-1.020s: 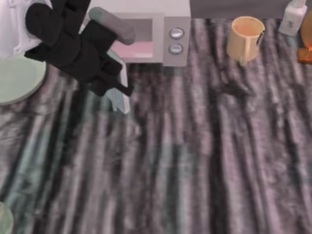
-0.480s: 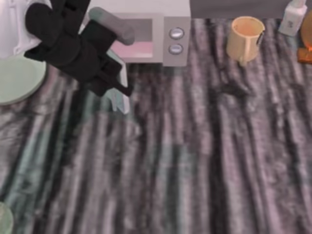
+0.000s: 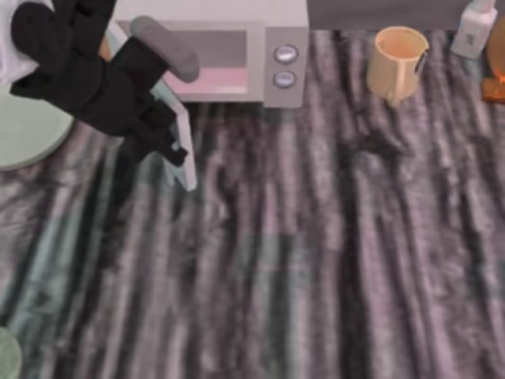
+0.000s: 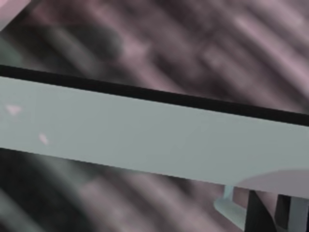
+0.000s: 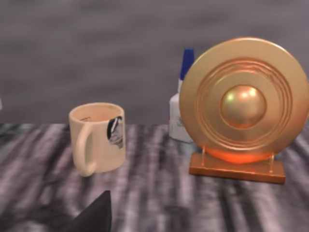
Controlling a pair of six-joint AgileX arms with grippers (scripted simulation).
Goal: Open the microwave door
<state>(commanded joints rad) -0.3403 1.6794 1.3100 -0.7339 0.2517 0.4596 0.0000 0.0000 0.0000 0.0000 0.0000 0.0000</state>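
Note:
The microwave (image 3: pixel 237 12) stands at the table's back, left of centre, its two silver knobs (image 3: pixel 285 66) on the right panel and its pink inside (image 3: pixel 217 80) showing. The microwave door (image 3: pixel 188 172) is swung out toward the table's front, seen edge-on as a thin pale panel. My left gripper (image 3: pixel 170 150) is shut on the door near its free edge. In the left wrist view the door's edge (image 4: pixel 154 135) is a broad pale band across the picture, with dark fingers (image 4: pixel 260 215) low down. My right gripper (image 5: pixel 99 217) is parked off the top view, facing the mug.
A cream mug (image 3: pixel 397 61) (image 5: pixel 99 140), a white bottle with a blue cap (image 3: pixel 473 31) (image 5: pixel 182 104) and a golden disc on a stand (image 3: pixel 495 83) (image 5: pixel 244 104) line the back right. A pale green plate (image 3: pixel 28 130) lies left of my left arm.
My left gripper has moved left with the door. The door has swung wider open, uncovering more of the pink inside.

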